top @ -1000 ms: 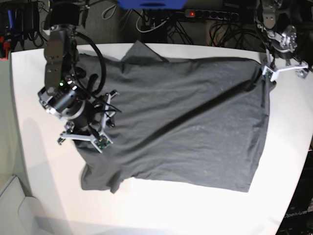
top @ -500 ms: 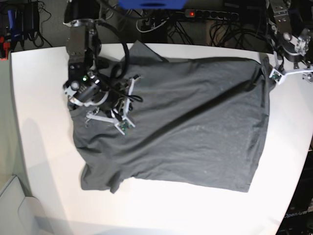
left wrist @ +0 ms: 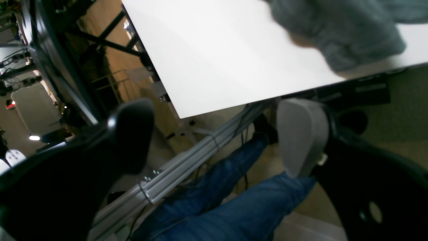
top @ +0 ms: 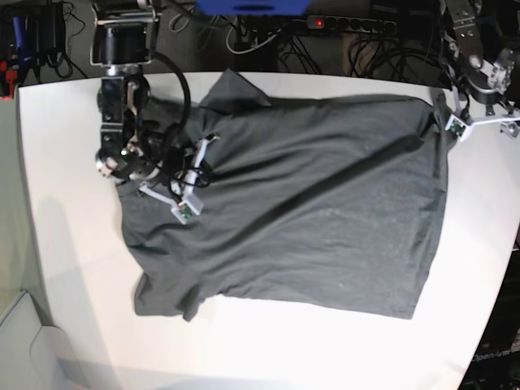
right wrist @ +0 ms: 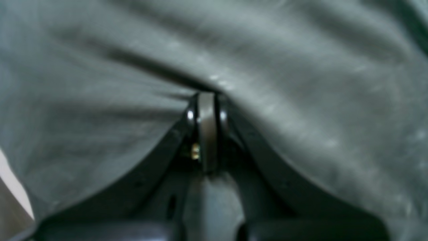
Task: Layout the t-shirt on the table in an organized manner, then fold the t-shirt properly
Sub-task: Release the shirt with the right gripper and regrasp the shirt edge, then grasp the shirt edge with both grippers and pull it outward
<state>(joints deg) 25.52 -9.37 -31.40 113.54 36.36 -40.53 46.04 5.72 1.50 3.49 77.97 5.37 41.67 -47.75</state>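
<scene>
Evidently the right gripper (right wrist: pixel 207 110) has its jaws pressed together with the plain dark charcoal-grey t-shirt (top: pixel 301 203) draped close around them; whether a fold of the thin cloth is pinched I cannot tell, though it sits low over the shirt's sleeve side as if to tug that part straight. The left gripper (left wrist: pixel 214 134) hangs off the far corner with its jaws wide apart and empty, just beside the shirt's edge. The shirt lies spread but creased diagonally across the broad matte white table (top: pixel 73 268), with cables and a power strip (top: pixel 349 24) behind it.
</scene>
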